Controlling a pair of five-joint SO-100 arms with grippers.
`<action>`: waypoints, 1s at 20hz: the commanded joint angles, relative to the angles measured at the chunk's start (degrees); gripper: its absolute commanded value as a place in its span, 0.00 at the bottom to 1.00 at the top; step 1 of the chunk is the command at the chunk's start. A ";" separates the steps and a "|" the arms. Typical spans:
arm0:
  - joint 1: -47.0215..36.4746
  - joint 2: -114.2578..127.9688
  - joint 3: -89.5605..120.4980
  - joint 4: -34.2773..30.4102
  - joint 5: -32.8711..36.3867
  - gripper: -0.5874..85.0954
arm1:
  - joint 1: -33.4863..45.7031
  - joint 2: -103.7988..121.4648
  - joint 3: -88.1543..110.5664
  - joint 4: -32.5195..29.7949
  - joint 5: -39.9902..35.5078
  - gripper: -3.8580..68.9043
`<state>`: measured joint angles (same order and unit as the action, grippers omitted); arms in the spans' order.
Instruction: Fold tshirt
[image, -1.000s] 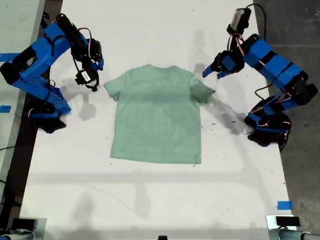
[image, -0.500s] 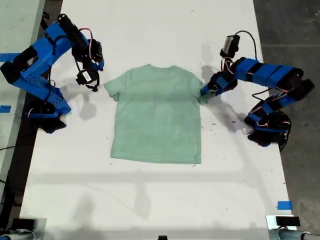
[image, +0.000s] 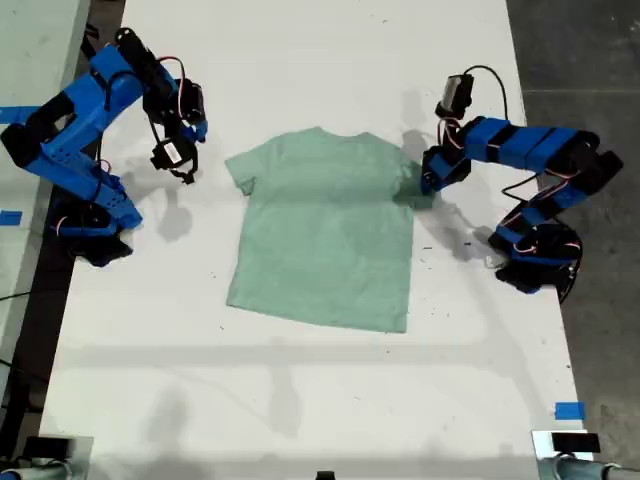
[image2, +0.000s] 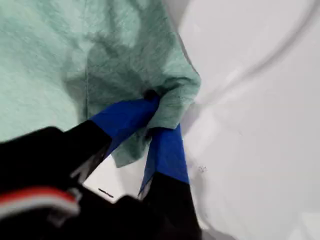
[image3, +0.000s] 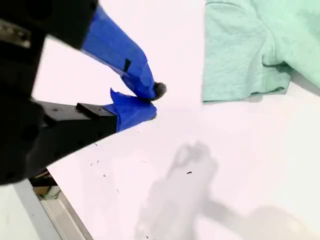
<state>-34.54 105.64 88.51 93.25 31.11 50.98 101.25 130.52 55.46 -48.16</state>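
The pale mint-green tshirt (image: 325, 230) lies flat on the white table (image: 300, 400), collar toward the far edge. My first gripper (image: 428, 185) is at the exterior view's right and is shut on the tshirt's sleeve there. In the first wrist view the cloth (image2: 60, 60) bunches between the blue fingers (image2: 165, 150) of that gripper (image2: 160, 117). My second gripper (image: 172, 160) hangs above the table at the exterior view's left, apart from the other sleeve. Its jaws (image3: 152, 102) are shut on nothing, and that sleeve (image3: 240, 55) lies a short way off.
Both blue arm bases stand at the table's side edges in the exterior view, one (image: 95, 225) at the left and one (image: 535, 255) at the right. Blue tape (image: 568, 410) marks the near right corner in that view.
My first gripper dropped onto the sleeve, shut on it and pulled. The whole tshirt slid toward the exterior view's right and turned slightly. The second arm stayed still.
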 joint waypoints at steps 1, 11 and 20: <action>0.53 0.18 -3.08 0.35 -0.18 0.01 | -0.53 3.25 -5.45 4.39 0.44 0.04; 1.76 0.18 -3.08 -0.18 -0.97 0.01 | -11.16 7.65 -28.13 14.94 9.76 0.03; 2.46 0.18 -3.16 0.00 -1.67 0.01 | -20.48 -19.86 -48.60 -0.62 18.54 0.03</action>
<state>-33.13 105.64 88.51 93.25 30.23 32.26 84.11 87.54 59.94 -31.11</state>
